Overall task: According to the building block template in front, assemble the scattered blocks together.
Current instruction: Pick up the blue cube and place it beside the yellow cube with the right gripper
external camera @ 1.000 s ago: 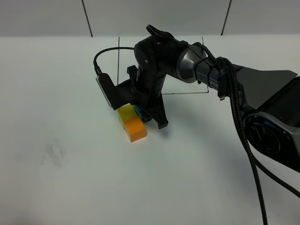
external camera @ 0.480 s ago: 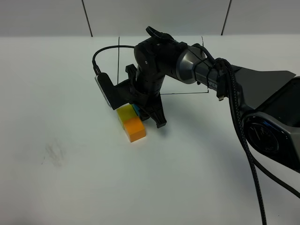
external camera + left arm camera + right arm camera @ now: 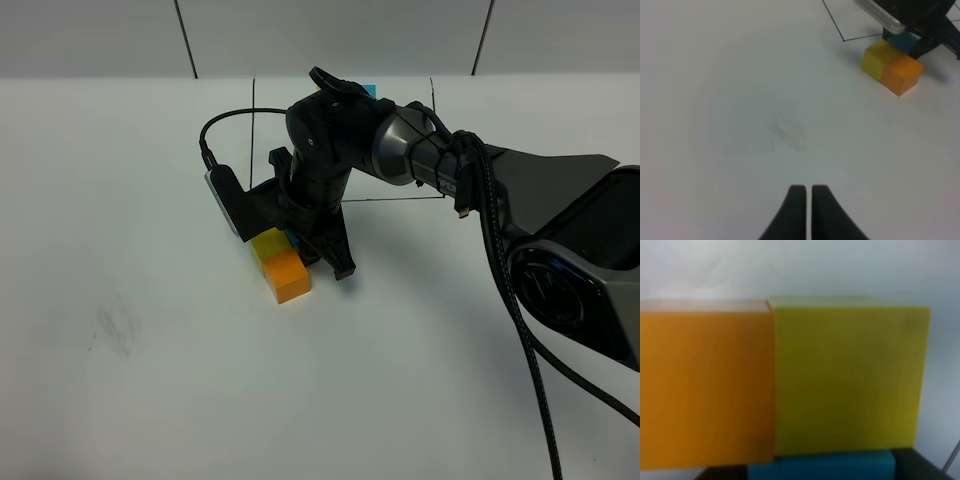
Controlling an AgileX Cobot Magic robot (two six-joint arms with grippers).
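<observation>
Reaching across the white table (image 3: 120, 400), the right gripper (image 3: 318, 250) stands with its jaws part open around the blue cube (image 3: 904, 42), which touches the yellow cube (image 3: 266, 245) and the orange cube (image 3: 287, 276) beside it, while the left gripper (image 3: 804, 192) hangs closed and empty well away.

Three touching blocks (image 3: 281, 262) before drawn rectangle (image 3: 400, 198)

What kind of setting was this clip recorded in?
Probably a robot lab or test bench, not a home. A plain white tabletop carries a thin black drawn rectangle, three small colour cubes, orange, yellow and blue, and nothing domestic. A pale panelled wall stands behind.
</observation>
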